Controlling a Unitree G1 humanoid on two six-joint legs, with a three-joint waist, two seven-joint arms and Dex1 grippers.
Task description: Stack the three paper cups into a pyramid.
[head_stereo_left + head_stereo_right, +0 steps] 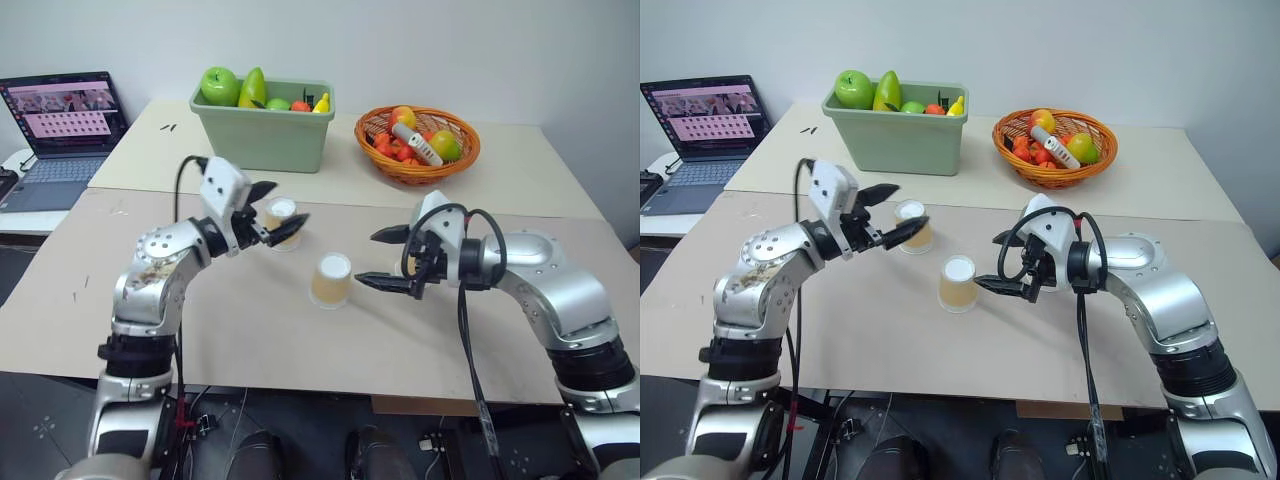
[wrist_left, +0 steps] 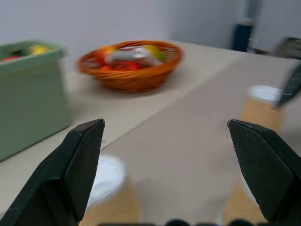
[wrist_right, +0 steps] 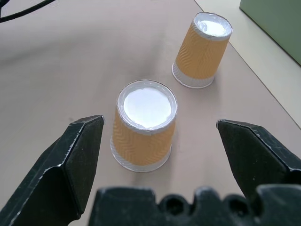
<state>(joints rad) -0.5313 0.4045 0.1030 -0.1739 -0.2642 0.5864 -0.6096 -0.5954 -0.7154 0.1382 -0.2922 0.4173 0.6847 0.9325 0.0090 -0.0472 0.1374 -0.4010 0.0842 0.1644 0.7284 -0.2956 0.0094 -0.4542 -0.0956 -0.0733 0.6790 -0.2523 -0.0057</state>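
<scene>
You can see just two paper cups clearly; the far cup [image 1: 283, 222] is partly hidden behind the left gripper [image 1: 279, 209]'s fingers [image 1: 262, 189]. The left wrist view is blurred: the wicker basket [image 2: 133, 64] holds fruit you cannot tell apart, and the green bin [image 2: 27, 94] is cut off. The laptop [image 1: 62, 128] is cropped at the frame edge, its screen unreadable.

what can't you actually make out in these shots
- Third cup: partly hidden behind the right gripper in the head views.
- Far cup's lower side in the head views: the left gripper covers part of it.
- Left wrist view: blurred, so the white object among the fruit in the orange basket cannot be identified.
- Laptop screen: contents too small to read, left side cut off by the edge.
</scene>
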